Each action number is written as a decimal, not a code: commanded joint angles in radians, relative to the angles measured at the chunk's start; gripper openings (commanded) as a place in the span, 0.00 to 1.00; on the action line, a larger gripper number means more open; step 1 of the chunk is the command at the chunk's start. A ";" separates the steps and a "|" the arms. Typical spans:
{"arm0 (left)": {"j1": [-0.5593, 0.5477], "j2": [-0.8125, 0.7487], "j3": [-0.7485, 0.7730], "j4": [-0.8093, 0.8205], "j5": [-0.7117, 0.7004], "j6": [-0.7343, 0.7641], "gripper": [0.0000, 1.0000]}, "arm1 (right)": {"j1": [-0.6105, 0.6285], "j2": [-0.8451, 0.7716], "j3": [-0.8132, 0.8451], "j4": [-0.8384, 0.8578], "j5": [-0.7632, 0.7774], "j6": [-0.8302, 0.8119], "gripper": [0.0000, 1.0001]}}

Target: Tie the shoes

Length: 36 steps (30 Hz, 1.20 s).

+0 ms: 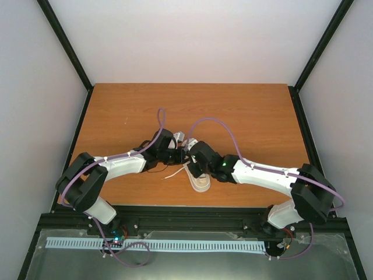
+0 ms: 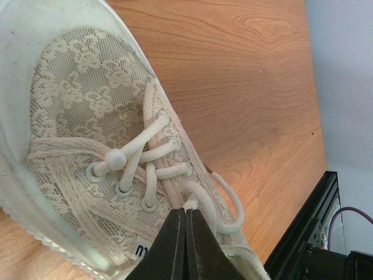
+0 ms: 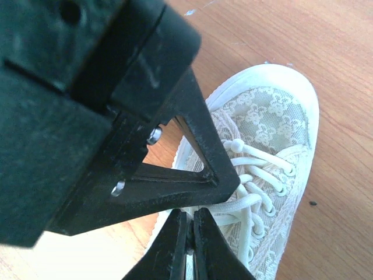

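The shoe (image 1: 200,182) is a cream lace-patterned sneaker lying on the wooden table (image 1: 245,116) between the two arms. My left gripper (image 2: 185,211) is shut over the shoe (image 2: 81,105) at its upper eyelets, pinching a pale lace (image 2: 195,195) that curls off to the right in a loop (image 2: 236,204). My right gripper (image 3: 191,213) is shut just beside it, and a lace strand (image 3: 247,202) runs across the shoe (image 3: 268,116) into its tips. The left gripper's black finger (image 3: 204,157) sits right above the right fingertips. From above, both grippers (image 1: 182,156) (image 1: 190,160) meet over the shoe.
A loose lace end (image 1: 172,174) trails on the wood left of the shoe. The black frame rail (image 2: 303,233) runs along the table's near edge. Purple cables (image 1: 218,122) arch over both arms. White walls enclose the table.
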 commanded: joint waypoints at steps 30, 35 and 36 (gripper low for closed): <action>0.002 -0.087 -0.064 -0.089 -0.150 0.002 0.01 | -0.412 0.023 -0.090 0.122 -0.429 0.238 0.03; 0.002 -0.105 -0.080 -0.111 -0.163 0.007 0.01 | -0.445 0.018 -0.103 0.126 -0.444 0.238 0.03; 0.003 -0.110 -0.085 -0.117 -0.168 0.009 0.01 | -0.452 0.016 -0.106 0.125 -0.446 0.237 0.03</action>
